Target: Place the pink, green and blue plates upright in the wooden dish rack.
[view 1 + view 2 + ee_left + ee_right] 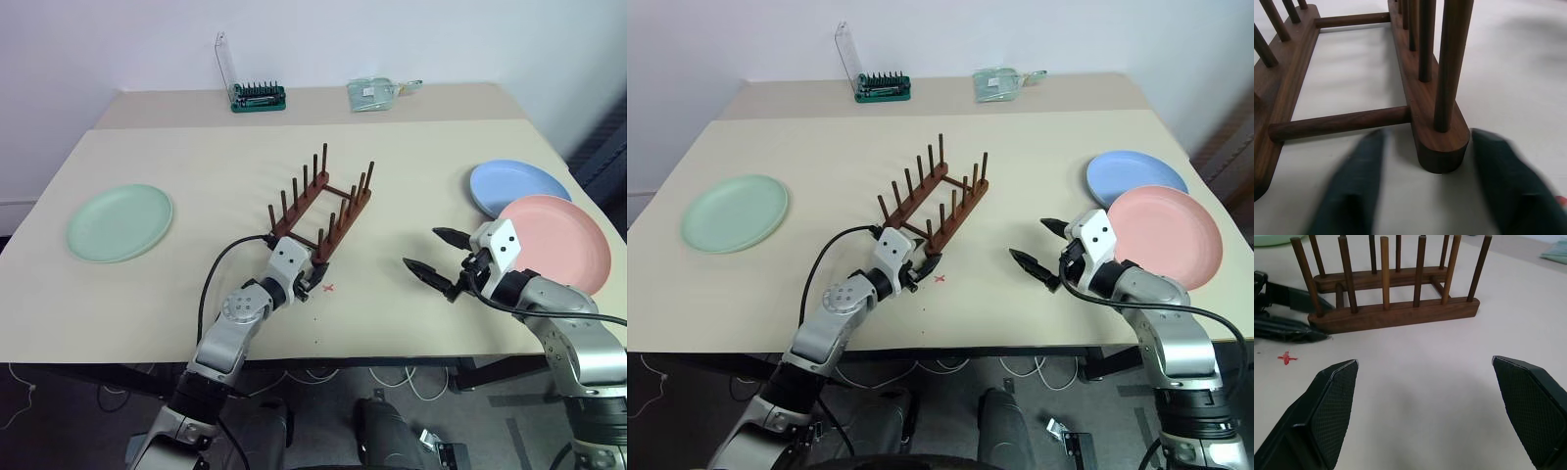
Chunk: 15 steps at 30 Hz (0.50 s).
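At the middle of the surface [196,157] stands the wooden dish rack [320,209], empty, its two pegged rails running diagonally away from the robot. All three plates lie flat and outside it: the green plate [120,222] well apart on the robot's left, the blue plate [518,186] and the pink plate [554,242] on the right, the pink one overlapping the near edge of the blue. No plate has yet been racked.

The left end effector [315,278] sits low at the near end of the rack. In the left wrist view its two fingers [1354,191] straddle the rounded end of one rail, partly open, with a gap visible only on the left side of the wood; it grips nothing as yet. Judged from this stance, the purpose is to steady or reposition the rack before loading, not to pick up a plate. Whether the fingers are closing on the rail cannot be told.

The right end effector [431,253] hangs above bare surface between the rack and the pink plate, fingers spread wide and empty, pointed toward the rack. Its position suggests readiness to take the nearest plate, the pink one.

A small red cross [329,288] is marked on the surface just beside the left fingers, possibly a reference mark for the rack.
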Each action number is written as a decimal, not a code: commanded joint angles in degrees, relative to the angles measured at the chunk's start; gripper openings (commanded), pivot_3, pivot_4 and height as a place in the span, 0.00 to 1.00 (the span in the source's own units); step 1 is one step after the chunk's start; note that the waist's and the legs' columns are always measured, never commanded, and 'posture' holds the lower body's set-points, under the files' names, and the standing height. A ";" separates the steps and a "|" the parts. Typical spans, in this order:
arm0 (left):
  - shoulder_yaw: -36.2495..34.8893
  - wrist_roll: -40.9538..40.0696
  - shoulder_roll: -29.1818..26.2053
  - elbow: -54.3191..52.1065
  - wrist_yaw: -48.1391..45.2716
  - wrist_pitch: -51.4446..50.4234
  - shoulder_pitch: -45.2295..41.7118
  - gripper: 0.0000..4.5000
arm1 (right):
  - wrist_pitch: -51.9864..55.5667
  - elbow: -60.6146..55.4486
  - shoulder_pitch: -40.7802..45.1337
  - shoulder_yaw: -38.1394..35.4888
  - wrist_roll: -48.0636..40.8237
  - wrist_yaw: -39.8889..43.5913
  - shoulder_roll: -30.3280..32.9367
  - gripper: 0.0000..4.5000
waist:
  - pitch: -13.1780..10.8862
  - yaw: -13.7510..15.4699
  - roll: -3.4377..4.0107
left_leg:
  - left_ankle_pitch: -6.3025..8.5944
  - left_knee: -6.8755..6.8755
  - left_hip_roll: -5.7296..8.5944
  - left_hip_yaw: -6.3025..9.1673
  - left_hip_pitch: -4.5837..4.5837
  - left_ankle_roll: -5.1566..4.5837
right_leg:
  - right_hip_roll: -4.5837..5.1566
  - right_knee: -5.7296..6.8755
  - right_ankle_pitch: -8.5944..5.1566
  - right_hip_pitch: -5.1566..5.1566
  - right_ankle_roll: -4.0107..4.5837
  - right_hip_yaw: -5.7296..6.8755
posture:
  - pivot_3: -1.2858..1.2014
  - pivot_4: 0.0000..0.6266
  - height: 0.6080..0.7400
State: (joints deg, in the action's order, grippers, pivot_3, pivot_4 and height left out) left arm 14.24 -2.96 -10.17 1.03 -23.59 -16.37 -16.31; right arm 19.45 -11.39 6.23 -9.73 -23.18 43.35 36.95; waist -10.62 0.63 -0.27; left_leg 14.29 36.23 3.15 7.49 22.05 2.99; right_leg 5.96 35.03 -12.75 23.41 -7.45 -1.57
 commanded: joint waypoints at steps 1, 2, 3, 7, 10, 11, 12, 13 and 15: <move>-0.16 0.62 -1.04 0.92 -1.16 0.41 0.93 0.17 | -0.33 -2.47 0.05 -0.39 -0.10 -0.53 -0.25 1.00 | 0.00 -0.08 0.01 | 0.00 0.00 0.00 0.00 -0.01 0.00 | 0.00 0.01 0.00 0.00 0.00 0.00 | 0.52 0.24 1.00; -0.09 0.36 -1.70 1.23 -2.50 1.66 0.74 0.16 | -0.31 -2.39 0.09 -0.30 -0.05 -0.61 -0.24 1.00 | 0.01 -0.15 0.02 | 0.00 -0.01 -0.01 0.00 -0.01 0.00 | 0.00 0.01 0.00 0.00 0.00 0.00 | 0.52 0.24 1.00; 0.29 0.16 -2.99 1.65 -4.89 2.95 0.42 0.16 | -0.33 -2.19 -0.14 -0.34 0.01 -0.48 -0.04 1.00 | 0.01 -0.20 0.02 | 0.00 -0.01 -0.01 -0.01 -0.02 0.00 | 0.00 0.01 0.00 0.00 0.00 0.00 | 0.52 0.24 1.00; 1.90 -3.31 -8.18 2.46 -18.23 7.54 -0.53 0.16 | 0.07 -2.00 -1.48 0.21 1.01 0.08 0.84 1.00 | 0.02 -0.48 0.04 | 0.00 -0.09 -0.04 -0.01 -0.05 0.00 | -0.03 0.02 -0.02 0.02 0.02 0.00 | 0.52 0.24 1.00; 2.83 -4.24 -10.99 5.28 -25.82 9.40 -2.76 0.16 | 0.04 -1.93 -2.26 0.54 1.48 0.49 1.02 1.00 | 0.02 -0.40 0.04 | 0.00 -0.08 -0.04 -0.01 -0.04 -0.01 | -0.03 0.02 -0.02 0.03 0.03 0.00 | 0.52 0.24 1.00; 2.98 -4.17 -11.52 6.51 -27.48 10.37 -3.56 0.16 | -0.02 -1.89 -2.31 0.59 1.65 0.41 0.90 1.00 | 0.02 -0.38 0.04 | 0.00 -0.07 -0.04 -0.01 -0.04 -0.01 | -0.03 0.02 -0.02 0.02 0.03 0.00 | 0.52 0.24 1.00; 2.96 -4.09 -11.78 7.44 -28.52 11.16 -4.08 0.16 | -0.04 -1.90 -2.29 0.64 1.83 0.33 0.75 1.00 | 0.02 -0.37 0.04 | 0.00 -0.06 -0.03 -0.01 -0.03 -0.01 | -0.03 0.01 -0.03 0.01 0.03 0.00 | 0.52 0.24 1.00; 2.90 -3.69 -12.05 9.69 -29.62 11.84 -5.56 0.16 | -0.06 -2.10 -2.38 0.69 1.92 0.22 0.58 1.00 | 0.02 -0.30 0.04 | 0.00 -0.06 -0.03 -0.01 -0.02 -0.01 | -0.03 0.00 -0.03 0.02 0.03 0.00 | 0.52 0.24 1.00; 2.19 -4.58 -11.99 14.28 -33.07 12.68 -8.94 0.16 | 0.15 -2.96 -3.09 0.53 1.85 -0.11 0.43 1.00 | 0.02 0.04 0.04 | 0.00 -0.05 -0.03 -0.01 -0.02 -0.01 | -0.03 0.00 -0.02 0.01 0.02 0.01 | 0.52 0.24 1.00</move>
State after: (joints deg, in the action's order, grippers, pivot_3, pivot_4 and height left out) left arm 15.60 -7.04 -21.96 12.57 -53.57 -4.10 -24.15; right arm 19.80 -11.63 3.35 -8.28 -21.08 43.49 37.14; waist -10.60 0.67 -0.24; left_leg 14.30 36.20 3.13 7.50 22.04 2.98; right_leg 5.94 35.04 -12.77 23.42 -7.43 -1.55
